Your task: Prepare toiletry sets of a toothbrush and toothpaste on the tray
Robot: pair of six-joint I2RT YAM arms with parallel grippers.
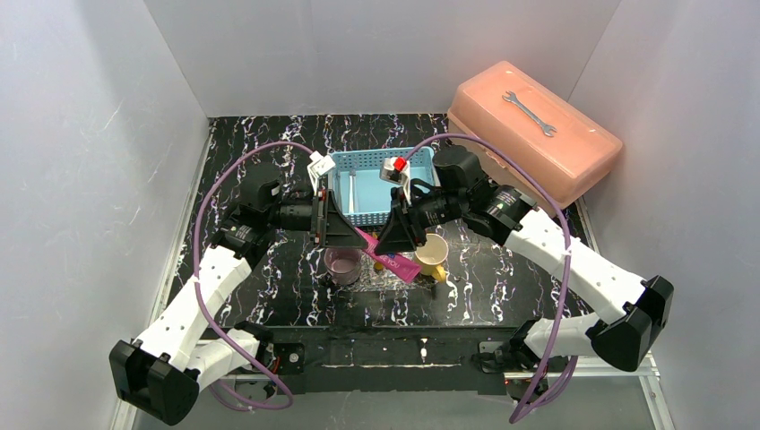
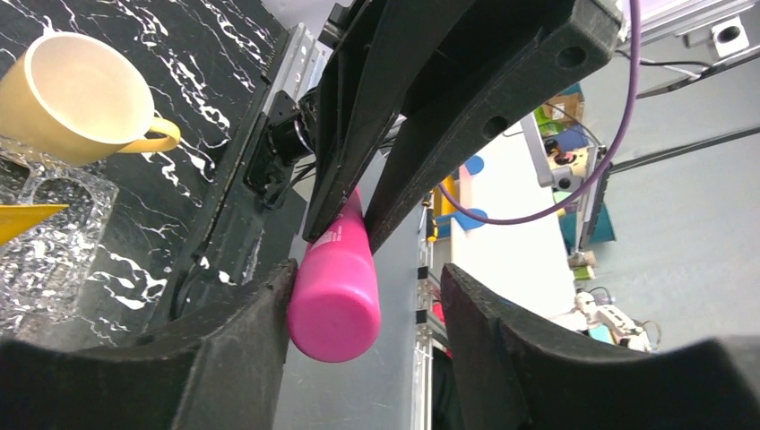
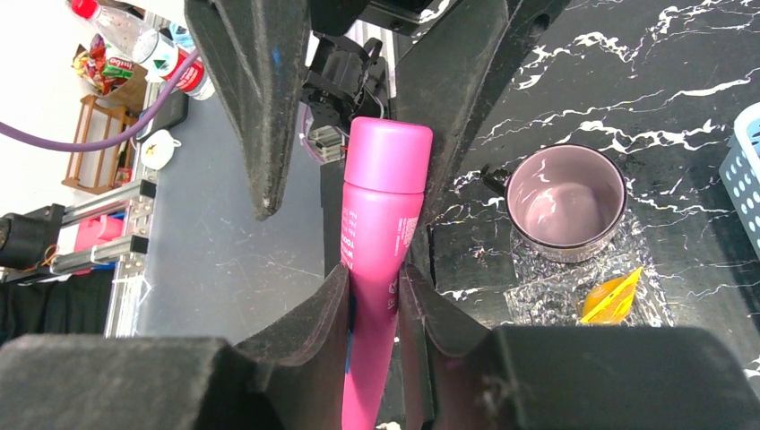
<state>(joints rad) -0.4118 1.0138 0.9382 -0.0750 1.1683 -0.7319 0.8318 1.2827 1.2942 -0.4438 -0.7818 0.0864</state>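
The pink-magenta tube (image 1: pixel 399 266) hangs between both grippers, above the table in front of the blue basket. My right gripper (image 3: pixel 375 273) (image 1: pixel 387 246) is shut on the tube's (image 3: pixel 384 224) body, cap pointing away. My left gripper (image 2: pixel 367 273) (image 1: pixel 354 235) stands open around the cap end (image 2: pixel 336 291); one finger (image 2: pixel 260 313) touches the cap, the other stands apart. The clear glittery tray (image 1: pixel 394 285) (image 3: pixel 556 287) (image 2: pixel 45 269) lies below, with the yellow tube (image 3: pixel 614 296) (image 2: pixel 22 219) on it. A thin pale toothbrush (image 1: pixel 353 193) lies in the basket.
A purple cup (image 1: pixel 343 264) (image 3: pixel 566 199) stands on the tray's left part and a yellow cup (image 1: pixel 433 253) (image 2: pixel 76 98) at its right. The light-blue mesh basket (image 1: pixel 376 161) sits behind the grippers. A pink toolbox (image 1: pixel 538 134) carrying a wrench (image 1: pixel 529 114) fills the back right corner.
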